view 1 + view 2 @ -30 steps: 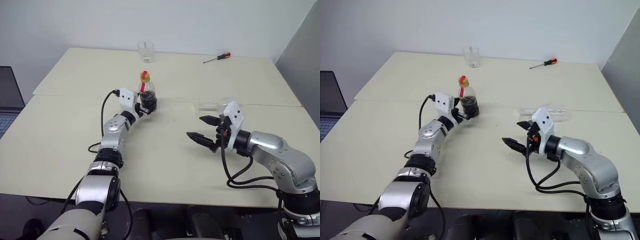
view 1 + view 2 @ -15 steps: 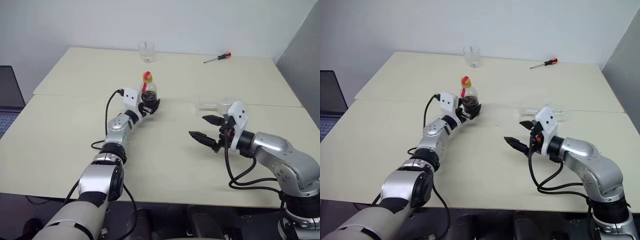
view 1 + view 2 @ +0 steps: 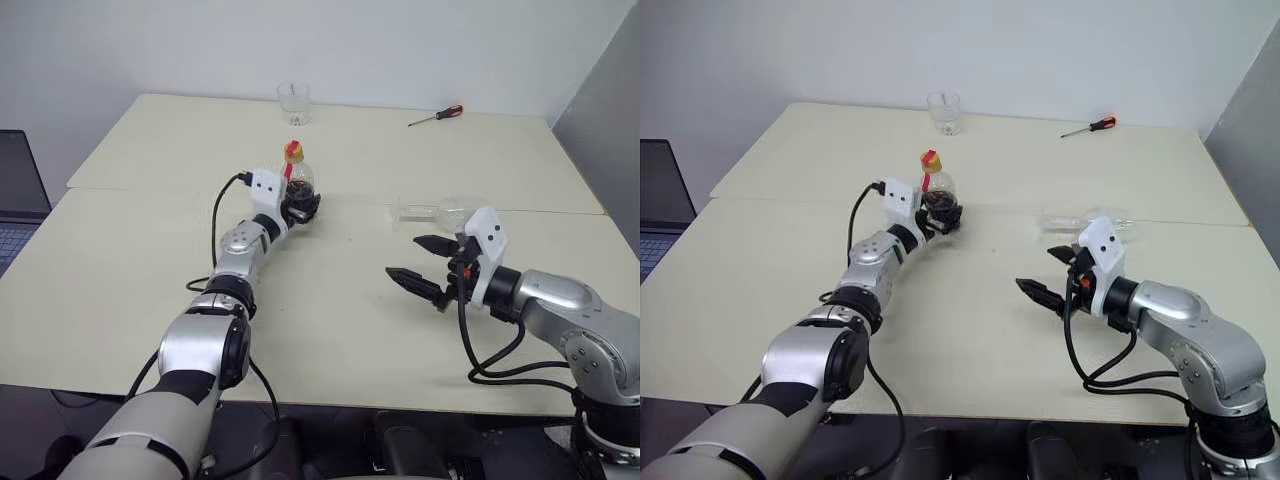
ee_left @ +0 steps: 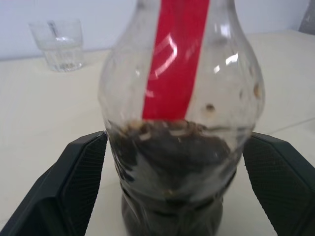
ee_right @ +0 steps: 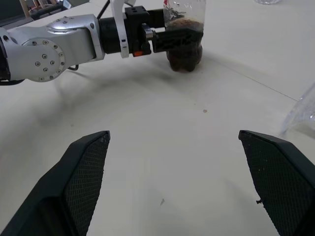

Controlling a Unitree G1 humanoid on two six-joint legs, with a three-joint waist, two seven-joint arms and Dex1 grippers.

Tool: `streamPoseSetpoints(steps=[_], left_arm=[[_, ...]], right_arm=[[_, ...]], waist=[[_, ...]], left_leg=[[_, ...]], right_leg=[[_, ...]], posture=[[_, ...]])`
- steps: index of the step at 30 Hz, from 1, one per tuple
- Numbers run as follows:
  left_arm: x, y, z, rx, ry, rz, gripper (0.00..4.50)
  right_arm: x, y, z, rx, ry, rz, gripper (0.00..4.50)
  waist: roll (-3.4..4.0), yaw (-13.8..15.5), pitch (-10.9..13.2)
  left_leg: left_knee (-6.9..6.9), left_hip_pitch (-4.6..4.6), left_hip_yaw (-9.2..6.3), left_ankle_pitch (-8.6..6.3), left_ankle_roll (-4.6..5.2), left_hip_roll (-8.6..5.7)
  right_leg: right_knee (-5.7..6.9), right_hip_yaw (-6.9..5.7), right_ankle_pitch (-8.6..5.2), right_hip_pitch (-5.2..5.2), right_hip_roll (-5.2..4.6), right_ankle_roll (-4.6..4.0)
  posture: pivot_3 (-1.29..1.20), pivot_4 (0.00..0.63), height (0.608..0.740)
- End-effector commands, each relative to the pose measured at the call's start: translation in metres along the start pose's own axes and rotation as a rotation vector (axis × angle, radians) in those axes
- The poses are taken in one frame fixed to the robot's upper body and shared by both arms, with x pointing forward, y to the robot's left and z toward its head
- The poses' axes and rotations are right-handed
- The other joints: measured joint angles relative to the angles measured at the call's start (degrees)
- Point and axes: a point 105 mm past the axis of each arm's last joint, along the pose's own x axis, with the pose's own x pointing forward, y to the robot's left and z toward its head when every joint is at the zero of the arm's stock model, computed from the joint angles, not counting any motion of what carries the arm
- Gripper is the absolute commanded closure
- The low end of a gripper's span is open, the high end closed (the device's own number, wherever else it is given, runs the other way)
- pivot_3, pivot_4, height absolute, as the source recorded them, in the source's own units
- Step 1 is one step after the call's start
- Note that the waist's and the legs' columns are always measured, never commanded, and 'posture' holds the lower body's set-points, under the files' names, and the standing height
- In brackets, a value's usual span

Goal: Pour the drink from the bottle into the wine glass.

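A dark laptop (image 3: 18,205) is at the far left edge, beside the cream-coloured bench (image 3: 130,260).

The left end effector (image 3: 298,208) is extended level over the bench, its two black fingers (image 4: 74,184) spread wide on either side of the small squat clear plastic bottle (image 3: 295,190). In the left wrist view the fingers flank the bottle's lower body; whether they touch it cannot be told. The bottle stands upright on the bench near the seam between the two bench tops. It carries a red neck label and a yellow cap (image 3: 292,150); no writing is legible on the label. The dark brown drink (image 4: 170,162) fills only the lower part of the bottle.

Behind the bottle, near the far edge of the bench, stands a short clear stemless tumbler (image 3: 293,102).

The clear stemmed wine glass (image 3: 440,212) lies on its side on the bench, right of the bottle and well apart from it.

The right end effector (image 3: 425,268) is just in front of the wine glass, fingers released and empty.

A screwdriver with a red and black handle (image 3: 435,115) lies at the far right of the bench.
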Motion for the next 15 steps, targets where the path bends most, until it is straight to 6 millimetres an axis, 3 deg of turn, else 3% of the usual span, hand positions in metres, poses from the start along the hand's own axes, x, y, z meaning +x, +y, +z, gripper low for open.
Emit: streamPoseSetpoints(steps=[1,13,15], left_arm=[[0.006,0.004,0.021,0.010,-0.066,0.025,0.04],[0.010,-0.020,-0.001,-0.048,0.011,-0.015,0.04],[0.011,-0.024,-0.002,-0.060,0.012,-0.026,0.43]], right_arm=[[-0.008,0.003,0.010,-0.033,-0.021,-0.008,0.00],[-0.019,0.005,0.009,-0.027,0.014,-0.034,0.00],[-0.022,0.004,0.009,-0.028,0.019,-0.041,0.00]], waist=[[0.00,0.0,0.0],[0.00,0.0,0.0],[0.00,0.1,0.0]], left_leg=[[0.00,0.00,-0.01,0.00,0.00,0.00],[0.05,-0.07,-0.17,0.00,0.00,-0.01],[0.06,-0.08,-0.19,0.00,0.00,-0.02]], right_leg=[[0.00,-0.01,0.00,0.00,-0.01,0.00],[0.01,-0.22,0.00,0.04,-0.03,0.00],[0.01,-0.24,0.00,0.05,-0.04,0.00]], posture=[[0.00,0.150,0.740],[0.00,0.150,0.740],[0.00,0.150,0.740]])
